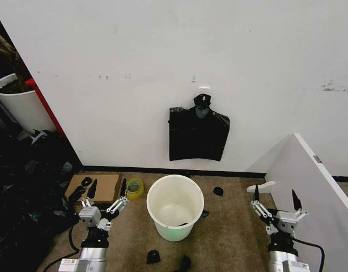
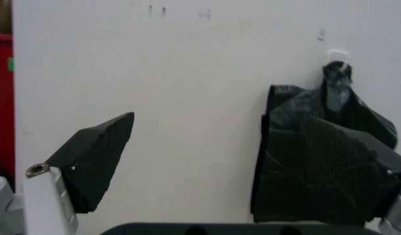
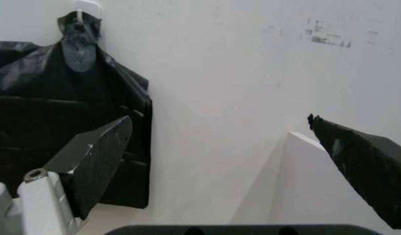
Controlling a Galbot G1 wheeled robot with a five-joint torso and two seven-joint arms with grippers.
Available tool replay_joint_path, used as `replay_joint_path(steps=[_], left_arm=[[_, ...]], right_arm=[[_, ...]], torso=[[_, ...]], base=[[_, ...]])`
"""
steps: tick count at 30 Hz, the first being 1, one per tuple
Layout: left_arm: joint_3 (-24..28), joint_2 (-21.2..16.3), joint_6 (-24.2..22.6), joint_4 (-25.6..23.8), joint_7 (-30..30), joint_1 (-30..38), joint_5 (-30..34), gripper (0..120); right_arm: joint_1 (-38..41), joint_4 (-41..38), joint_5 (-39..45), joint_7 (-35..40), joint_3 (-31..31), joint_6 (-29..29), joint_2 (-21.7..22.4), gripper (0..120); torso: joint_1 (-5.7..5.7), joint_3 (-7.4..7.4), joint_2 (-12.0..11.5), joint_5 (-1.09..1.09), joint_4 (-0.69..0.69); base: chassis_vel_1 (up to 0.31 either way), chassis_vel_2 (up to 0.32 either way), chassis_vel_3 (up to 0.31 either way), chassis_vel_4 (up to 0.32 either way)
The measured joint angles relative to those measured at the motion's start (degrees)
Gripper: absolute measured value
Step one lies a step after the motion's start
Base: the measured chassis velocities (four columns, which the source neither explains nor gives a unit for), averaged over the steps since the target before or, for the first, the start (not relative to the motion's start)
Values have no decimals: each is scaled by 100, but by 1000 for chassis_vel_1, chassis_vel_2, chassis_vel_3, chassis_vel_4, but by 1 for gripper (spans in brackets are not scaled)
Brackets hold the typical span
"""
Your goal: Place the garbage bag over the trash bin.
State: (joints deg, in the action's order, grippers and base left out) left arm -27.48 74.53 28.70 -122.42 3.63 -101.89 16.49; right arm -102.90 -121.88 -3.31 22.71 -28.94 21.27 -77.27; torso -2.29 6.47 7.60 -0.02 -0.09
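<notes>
Cream-white plastic, round and tapered: one trash bin (image 1: 175, 206), upright on the brown carpet (image 1: 230, 238), mouth open, unlined, midway between the two arms. One black garbage bag (image 1: 198, 135) hung flat from a white hook (image 1: 204, 90) on the white wall (image 1: 162, 56), directly behind and above the bin, knotted at its top, well apart from the rim. Two hands, both low and near the camera: left hand (image 1: 107, 191) just left of the bin, fingers spread wide, gripping nothing; right hand (image 1: 275, 199) off to the bin's right, likewise spread and bare. Open carpet between the right hand and the bin; a yellow tape roll between the left hand and the bin. Hemmed on the right by a white panel (image 1: 310, 181), on the left by a cardboard box (image 1: 100, 187), a yellow tape roll (image 1: 134, 187) and a heap of black sheeting (image 1: 26, 187). Several small black scraps on the carpet around the bin.
</notes>
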Motion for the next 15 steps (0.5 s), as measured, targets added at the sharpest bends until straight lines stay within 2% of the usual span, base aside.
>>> replay_joint_path(steps=[3, 7, 10, 15], left_arm=[[21, -111, 79, 48, -273, -28, 240, 100], [17, -321, 13, -176, -697, 47, 1386, 100], [-50, -440, -64, -197, -715, 80, 1520, 100], [-124, -560, -73, -77, -564, 83, 1037, 100]], right_arm=[[44, -30, 0, -44, 48, -73, 45, 100], [68, 3, 82, -47, 31, 39, 61, 100], [69, 5, 174, -53, 5, 132, 71, 100], [100, 35, 297, -74, -60, 170, 132, 100]], torso=[[0, 0, 0, 0, 0], [0, 0, 0, 1, -1], [0, 0, 0, 0, -1], [0, 0, 0, -1, 0]], base=[[0, 0, 0, 0], [0, 0, 0, 0], [0, 0, 0, 0], [0, 0, 0, 0]])
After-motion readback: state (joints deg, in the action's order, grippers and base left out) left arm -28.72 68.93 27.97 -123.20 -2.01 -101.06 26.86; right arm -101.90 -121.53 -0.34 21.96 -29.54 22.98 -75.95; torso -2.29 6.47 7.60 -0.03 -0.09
